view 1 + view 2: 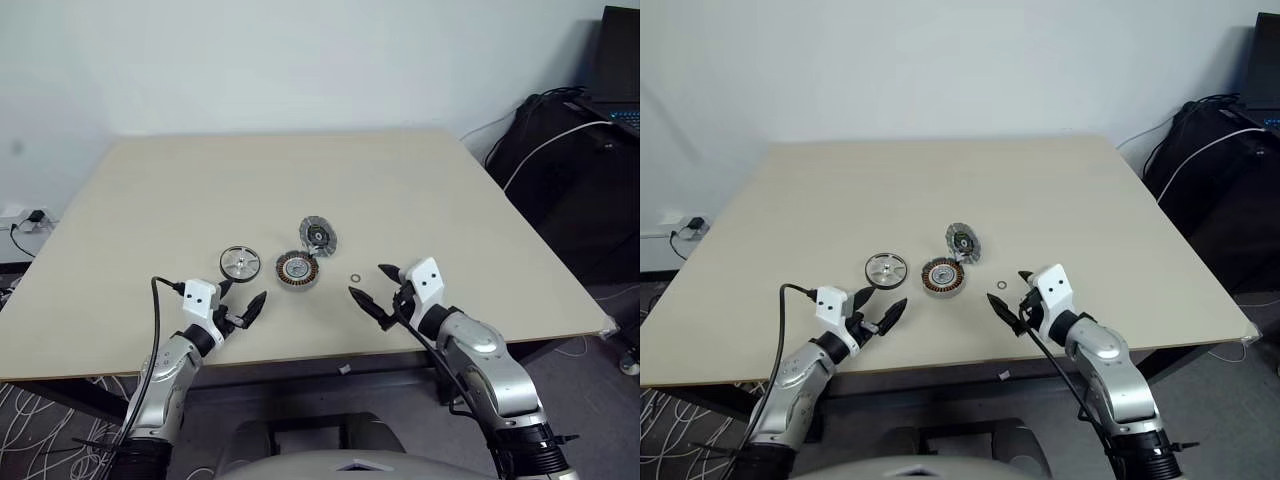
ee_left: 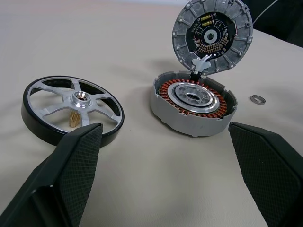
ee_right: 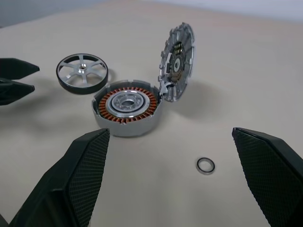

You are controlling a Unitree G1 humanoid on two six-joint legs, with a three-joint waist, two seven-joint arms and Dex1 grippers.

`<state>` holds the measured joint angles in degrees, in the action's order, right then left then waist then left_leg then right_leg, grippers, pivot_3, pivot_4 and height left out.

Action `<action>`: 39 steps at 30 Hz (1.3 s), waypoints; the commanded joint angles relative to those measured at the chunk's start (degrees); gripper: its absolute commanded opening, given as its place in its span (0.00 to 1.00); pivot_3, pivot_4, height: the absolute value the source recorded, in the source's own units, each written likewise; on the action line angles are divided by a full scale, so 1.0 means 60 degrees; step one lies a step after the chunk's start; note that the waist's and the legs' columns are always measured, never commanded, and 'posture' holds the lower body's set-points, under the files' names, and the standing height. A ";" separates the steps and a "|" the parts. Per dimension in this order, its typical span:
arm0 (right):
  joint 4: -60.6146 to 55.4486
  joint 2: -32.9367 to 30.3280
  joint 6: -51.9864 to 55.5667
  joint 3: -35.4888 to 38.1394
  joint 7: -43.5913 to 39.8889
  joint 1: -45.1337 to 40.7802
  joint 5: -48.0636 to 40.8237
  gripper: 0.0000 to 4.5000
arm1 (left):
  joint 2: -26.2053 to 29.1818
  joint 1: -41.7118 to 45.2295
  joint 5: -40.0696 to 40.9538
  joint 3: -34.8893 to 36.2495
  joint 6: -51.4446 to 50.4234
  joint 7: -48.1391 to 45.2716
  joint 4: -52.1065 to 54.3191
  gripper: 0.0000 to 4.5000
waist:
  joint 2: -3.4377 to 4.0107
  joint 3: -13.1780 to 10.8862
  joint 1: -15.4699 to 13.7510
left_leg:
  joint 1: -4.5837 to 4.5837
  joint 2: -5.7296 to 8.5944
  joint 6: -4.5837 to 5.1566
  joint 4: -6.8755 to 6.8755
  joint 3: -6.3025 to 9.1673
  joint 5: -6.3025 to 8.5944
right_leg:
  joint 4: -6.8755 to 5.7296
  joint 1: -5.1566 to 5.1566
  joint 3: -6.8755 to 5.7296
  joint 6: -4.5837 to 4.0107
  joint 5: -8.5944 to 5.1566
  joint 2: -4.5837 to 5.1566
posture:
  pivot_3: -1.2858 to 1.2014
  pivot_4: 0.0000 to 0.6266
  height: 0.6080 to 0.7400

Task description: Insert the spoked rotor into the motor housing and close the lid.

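Both claws, left gripper [image 1: 243, 305] and right gripper [image 1: 372, 286], are hanging spread and empty; spoked rotor [image 2: 72, 109] is sitting just ahead of our left one, so we're thinking pinch its rim and keep it level over the motor housing [image 2: 193, 107], lid [image 2: 212, 35] standing open.

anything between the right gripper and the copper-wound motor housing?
Just bare beige table between the right gripper and the motor housing in the right wrist view; a small loose metal ring sits off to the side.
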<state>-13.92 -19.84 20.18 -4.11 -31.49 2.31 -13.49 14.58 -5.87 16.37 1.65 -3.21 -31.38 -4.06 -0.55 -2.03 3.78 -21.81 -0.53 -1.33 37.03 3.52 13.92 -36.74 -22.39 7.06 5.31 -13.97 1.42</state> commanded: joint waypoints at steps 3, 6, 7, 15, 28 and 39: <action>-0.0452 -0.0045 0.0077 0.0137 0.0081 -0.0167 -0.0119 0.99 | -0.0060 0.0130 0.0042 0.0042 0.0185 -0.0041 0.0254 1.00 | 0.0000 0.0000 -0.0001 | 0.0000 0.0000 0.0000 0.0000 0.0000 0.0000 | 0.0000 0.0000 0.0000 0.0000 0.0000 0.0000 | 0.52 0.00 1.00; -0.0407 -0.0045 0.0077 0.0144 0.0080 -0.0202 -0.0126 0.99 | -0.0059 0.0136 0.0030 0.0038 0.0197 -0.0045 0.0236 1.00 | -0.0001 0.0000 0.0000 | 0.0000 0.0000 0.0000 0.0000 0.0000 0.0000 | 0.0000 0.0000 0.0000 0.0000 0.0000 0.0000 | 0.52 0.00 1.00; -0.0385 -0.0045 0.0072 0.0147 0.0078 -0.0214 -0.0126 0.99 | -0.0058 0.0138 0.0026 0.0036 0.0197 -0.0046 0.0234 1.00 | -0.0001 0.0000 0.0001 | 0.0000 0.0000 0.0000 0.0000 0.0000 0.0000 | 0.0001 0.0000 0.0000 0.0000 0.0000 0.0000 | 0.52 0.00 1.00; -0.0269 -0.0053 -0.0030 0.0153 0.0061 -0.0229 -0.0094 0.99 | -0.0052 0.0155 0.0013 0.0045 0.0164 -0.0052 0.0271 1.00 | -0.0001 0.0000 0.0000 | 0.0000 0.0000 0.0000 0.0000 0.0000 0.0000 | 0.0001 0.0000 0.0000 0.0000 0.0000 0.0000 | 0.52 0.00 1.00; -0.0119 -0.0021 -0.0064 0.0112 0.0134 -0.0353 -0.0002 0.99 | -0.0050 0.0198 0.0028 0.0073 0.0180 -0.0074 0.0211 1.00 | -0.0001 0.0000 0.0004 | -0.0001 0.0000 0.0000 -0.0001 0.0000 0.0000 | 0.0002 -0.0001 0.0000 0.0000 0.0000 0.0000 | 0.52 0.00 1.00; 0.1491 0.0033 -0.0372 -0.0178 0.0244 -0.0986 0.0583 0.99 | -0.0087 0.0191 0.0002 0.0019 0.0151 -0.0085 0.0236 1.00 | -0.0002 -0.0002 0.0013 | -0.0001 0.0000 0.0000 -0.0001 -0.0001 0.0000 | 0.0002 0.0000 0.0000 0.0000 0.0000 0.0000 | 0.52 0.00 1.00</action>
<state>-5.99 -19.83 20.39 -5.47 -30.06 -1.80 -10.69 14.09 -5.76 16.35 1.61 -3.18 -31.74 -4.06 -0.56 -2.04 3.86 -21.82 -0.53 -1.33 37.02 3.51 13.92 -36.73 -22.40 7.06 5.31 -13.97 1.42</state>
